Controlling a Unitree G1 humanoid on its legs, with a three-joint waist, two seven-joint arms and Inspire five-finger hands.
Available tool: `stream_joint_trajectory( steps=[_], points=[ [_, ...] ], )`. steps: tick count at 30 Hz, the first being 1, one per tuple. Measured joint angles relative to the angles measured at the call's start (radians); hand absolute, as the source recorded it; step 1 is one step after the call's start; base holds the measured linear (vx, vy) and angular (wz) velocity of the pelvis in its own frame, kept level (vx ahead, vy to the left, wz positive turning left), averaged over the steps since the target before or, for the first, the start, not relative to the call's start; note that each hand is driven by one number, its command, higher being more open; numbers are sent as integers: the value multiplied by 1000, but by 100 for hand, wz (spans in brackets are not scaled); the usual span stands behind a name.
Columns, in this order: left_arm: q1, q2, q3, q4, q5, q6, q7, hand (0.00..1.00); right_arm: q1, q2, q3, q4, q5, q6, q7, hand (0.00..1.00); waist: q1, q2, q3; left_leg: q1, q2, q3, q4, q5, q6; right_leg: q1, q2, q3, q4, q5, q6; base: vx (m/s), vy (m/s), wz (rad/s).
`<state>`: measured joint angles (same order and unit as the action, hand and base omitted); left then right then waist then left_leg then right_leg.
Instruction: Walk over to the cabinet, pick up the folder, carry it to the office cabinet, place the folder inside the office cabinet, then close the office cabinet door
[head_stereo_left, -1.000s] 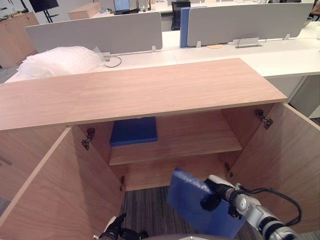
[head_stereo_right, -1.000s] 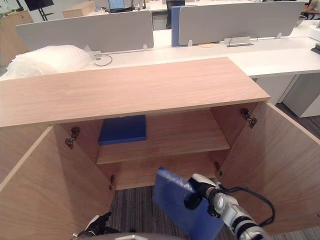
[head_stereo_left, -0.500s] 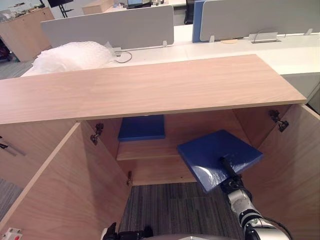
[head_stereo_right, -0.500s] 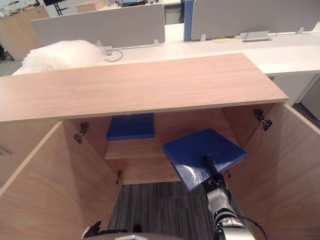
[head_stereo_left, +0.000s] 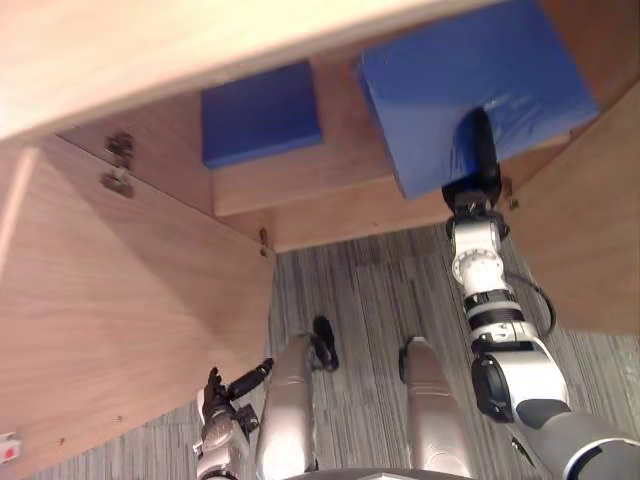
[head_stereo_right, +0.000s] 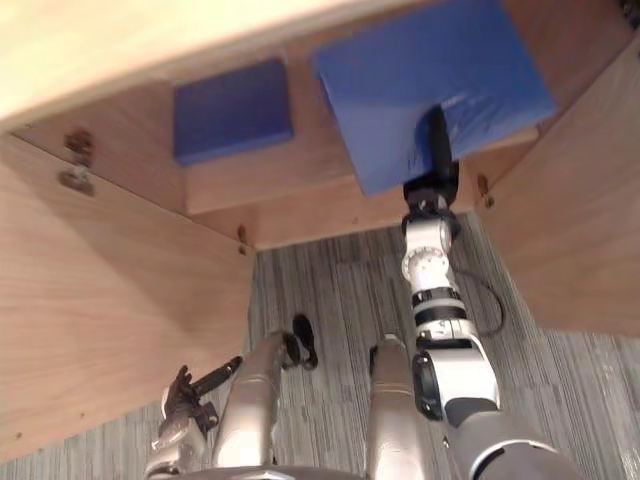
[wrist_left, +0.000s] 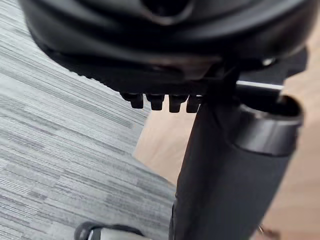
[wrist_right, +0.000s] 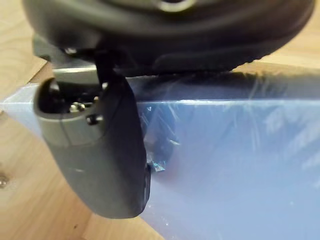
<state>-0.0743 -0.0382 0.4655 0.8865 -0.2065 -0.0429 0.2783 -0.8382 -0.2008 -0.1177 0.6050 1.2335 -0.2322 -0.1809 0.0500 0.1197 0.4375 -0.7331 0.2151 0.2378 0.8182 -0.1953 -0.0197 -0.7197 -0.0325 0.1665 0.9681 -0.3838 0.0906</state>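
Note:
A blue folder (head_stereo_left: 470, 60) lies tilted over the right part of the cabinet's shelf (head_stereo_left: 300, 180), its near corner jutting past the shelf's front edge. My right hand (head_stereo_left: 478, 150) reaches up from below and is shut on its near edge. In the right wrist view the thumb (wrist_right: 100, 155) presses down on the folder's glossy cover (wrist_right: 225, 160). A second blue folder (head_stereo_left: 260, 112) lies flat on the shelf's left part. My left hand (head_stereo_left: 222, 425) hangs low beside the left door, open and holding nothing.
The cabinet's left door (head_stereo_left: 110, 300) and right door (head_stereo_left: 590, 220) stand wide open on either side. Its wooden top (head_stereo_left: 150, 40) overhangs the shelf. Grey striped carpet (head_stereo_left: 350, 290) covers the floor in front.
The camera has tipped down and come closer to the cabinet. My right hand has pushed the folder forward, from in front of the shelf to over it.

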Motion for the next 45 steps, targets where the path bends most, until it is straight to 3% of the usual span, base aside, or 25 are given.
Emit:
stream_joint_trajectory(
  steps=[3,6,18,24,25,30,37,45],
  points=[
    [-36,-30,132,12,-118,32,29,100,-30,2,-33,0,74,-36,-45,0,1,-13,15,-77,22,9,99,-43,10,-77,14,24,75,-23,16,-65,76,-20],
    [-50,-46,179,12,-175,50,48,100,-34,14,-67,3,109,-52,-90,0,4,-14,19,-101,27,24,119,-55,14,-108,15,41,90,-26,21,-47,99,-12],
    [-77,-48,173,-1,-199,57,47,100,-201,53,-69,3,109,-102,-161,0,2,-14,19,-103,16,23,86,-55,13,-104,2,27,51,-26,22,5,46,2],
    [-85,-50,126,-39,-198,53,48,100,-332,35,-82,71,101,-58,-194,0,4,-13,18,-108,-5,-1,73,-51,16,-90,-24,-6,36,-27,23,-1,48,14],
    [-89,-49,115,-41,-198,52,46,100,-358,25,-85,102,99,-46,-197,100,5,-13,19,-110,-12,-8,70,-48,18,-86,-31,-16,32,-27,24,-17,35,20],
    [-92,-49,76,-51,-196,51,45,100,-436,-10,-85,169,98,-26,-216,100,11,-8,21,-130,-38,-33,63,-37,26,-84,-54,-42,24,-30,27,-24,47,22],
    [-93,-46,16,-77,-175,51,45,100,-500,-77,-64,243,98,-11,-223,100,48,0,22,-192,-58,-65,97,-36,29,-120,-77,-72,58,-48,28,-25,14,16],
    [-93,-38,-12,-81,-175,50,45,100,-517,-89,-5,308,97,15,-223,100,55,10,27,-229,-73,-81,125,-36,30,-154,-91,-80,103,-67,25,-37,-10,9]
  ],
)
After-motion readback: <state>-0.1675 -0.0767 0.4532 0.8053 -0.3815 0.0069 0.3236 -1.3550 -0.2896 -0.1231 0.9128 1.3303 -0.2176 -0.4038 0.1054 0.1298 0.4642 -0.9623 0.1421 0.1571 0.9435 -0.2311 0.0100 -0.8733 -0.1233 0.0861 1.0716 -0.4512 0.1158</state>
